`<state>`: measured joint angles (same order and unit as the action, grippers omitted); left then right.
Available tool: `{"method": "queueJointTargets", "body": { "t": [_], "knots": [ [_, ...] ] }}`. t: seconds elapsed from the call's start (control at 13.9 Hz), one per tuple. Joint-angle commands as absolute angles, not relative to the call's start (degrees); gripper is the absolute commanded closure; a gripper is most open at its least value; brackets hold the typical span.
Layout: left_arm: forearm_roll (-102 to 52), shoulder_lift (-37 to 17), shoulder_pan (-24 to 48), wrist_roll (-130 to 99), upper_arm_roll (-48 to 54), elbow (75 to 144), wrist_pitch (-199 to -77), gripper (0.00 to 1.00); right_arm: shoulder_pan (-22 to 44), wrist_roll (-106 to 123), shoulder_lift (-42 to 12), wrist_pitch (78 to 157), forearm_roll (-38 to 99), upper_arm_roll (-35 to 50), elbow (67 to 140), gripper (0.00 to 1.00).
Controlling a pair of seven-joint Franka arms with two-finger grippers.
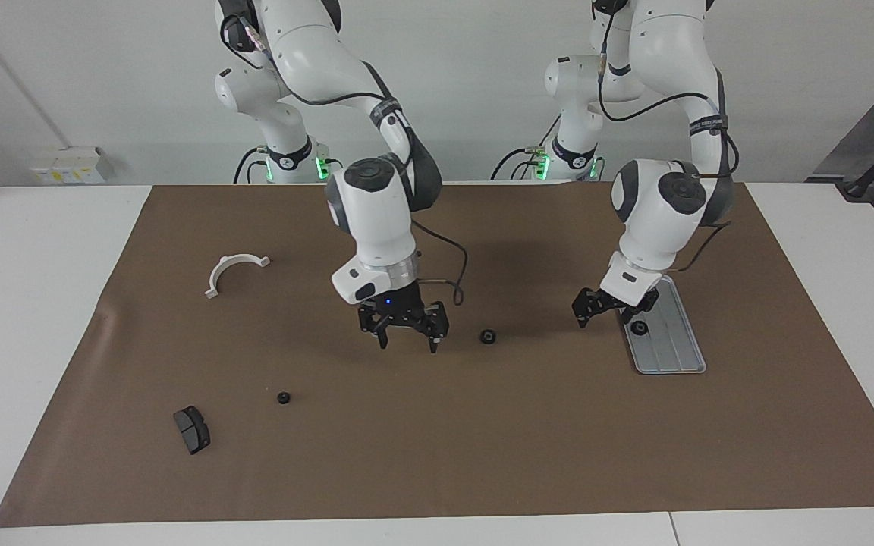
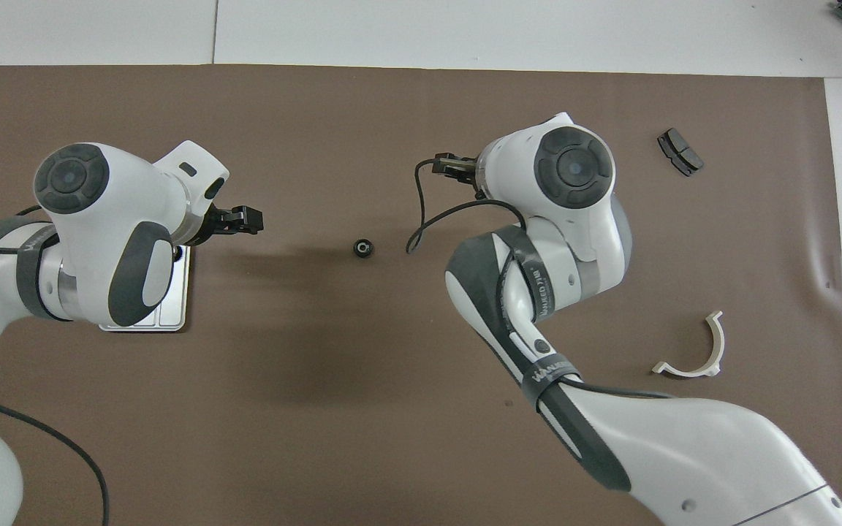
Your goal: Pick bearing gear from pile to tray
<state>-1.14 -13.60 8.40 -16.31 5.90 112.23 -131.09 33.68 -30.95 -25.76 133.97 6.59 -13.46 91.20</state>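
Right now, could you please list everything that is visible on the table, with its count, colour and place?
mat: one, brown, on the white table
tray: one, silver-grey, toward the left arm's end
bearing gears: three, black; this one between the grippers, one in the tray, one near the brake pad
brake pad: one visible, dark grey, toward the right arm's end
half-ring bracket: one, white, nearer to the robots than the brake pad
left gripper: open, beside the tray
right gripper: open, over the mat

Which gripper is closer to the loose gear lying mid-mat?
Right. The right gripper hangs open just beside the gear, toward the right arm's end. The left gripper, also open, is over the mat by the tray, slightly farther off.
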Motion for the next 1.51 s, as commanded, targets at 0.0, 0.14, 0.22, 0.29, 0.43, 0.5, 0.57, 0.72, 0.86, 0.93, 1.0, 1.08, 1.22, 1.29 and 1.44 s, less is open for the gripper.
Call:
{"method": "queueJointTargets", "body": {
  "t": [0.0, 0.14, 0.22, 0.29, 0.43, 0.5, 0.57, 0.72, 0.86, 0.93, 1.0, 1.08, 1.22, 1.29, 1.44],
  "knots": [
    [1.05, -16.60, 12.29, -23.35, 5.01, 109.79, -131.04, 0.04, 27.18, -19.21, -24.52, 131.58, 5.54, -12.48, 92.37, 0.00],
    [3.07, -18.89, 15.02, -31.16, 5.10, 107.23, -131.04, 0.05, 22.26, -9.10, -24.70, 130.17, 6.41, -12.39, 92.37, 0.00],
    [3.25, -19.16, 15.90, -33.38, 5.10, 106.97, -130.96, 0.05, 20.41, -6.62, -24.96, 129.47, 6.50, -12.31, 92.37, 0.00],
    [3.16, -19.42, 16.95, -35.49, 5.10, 106.61, -130.96, 0.07, 19.00, -4.85, -25.40, 129.20, 6.59, -12.22, 92.29, 0.00],
    [3.16, -20.91, 18.71, -40.32, 5.10, 104.60, -130.35, 0.09, 17.59, -2.21, -28.02, 129.20, 6.50, -12.22, 91.68, 0.00],
    [3.08, -21.35, 19.85, -41.73, 5.10, 103.98, -130.25, 0.09, 16.97, -1.76, -29.43, 129.20, 6.50, -12.13, 91.41, 0.00],
    [2.90, -21.88, 20.82, -43.31, 5.10, 103.80, -130.25, 0.09, 16.79, -1.76, -31.18, 129.37, 6.42, -12.04, 90.80, 0.00],
    [2.90, -23.11, 22.23, -46.83, 5.10, 102.40, -130.25, 0.10, 16.70, -1.84, -34.44, 129.72, 6.50, -12.04, 87.90, 0.00],
    [2.72, -23.82, 24.07, -47.98, 5.10, 102.13, -130.17, 0.10, 16.52, -1.85, -36.21, 130.07, 6.42, -12.04, 86.49, 0.00],
    [2.81, -23.91, 24.26, -48.34, 5.18, 102.22, -130.17, 0.10, 16.52, -1.85, -36.82, 130.25, 6.42, -12.04, 86.48, 0.00],
    [2.73, -24.17, 24.61, -48.43, 5.19, 102.13, -130.34, 0.10, 16.70, -1.85, -37.26, 130.51, 6.33, -12.04, 86.48, 0.00],
    [2.72, -24.69, 24.78, -48.43, 5.19, 102.13, -130.60, 0.11, 16.79, -1.85, -37.44, 130.60, 6.33, -12.04, 86.48, 0.10],
    [2.72, -24.79, 25.40, -48.34, 5.27, 102.57, -131.04, 0.12, 17.49, -1.93, -37.35, 130.17, 6.50, -12.04, 86.57, 0.35],
    [2.72, -24.87, 25.40, -48.34, 5.27, 102.66, -131.31, 0.12, 17.58, -1.93, -37.27, 129.99, 6.50, -12.04, 86.83, 0.42],
    [2.72, -25.22, 25.40, -48.34, 5.27, 103.01, -132.79, 0.13, 17.49, -2.02, -37.27, 129.90, 6.50, -12.04, 86.84, 0.53]
  ]
}}
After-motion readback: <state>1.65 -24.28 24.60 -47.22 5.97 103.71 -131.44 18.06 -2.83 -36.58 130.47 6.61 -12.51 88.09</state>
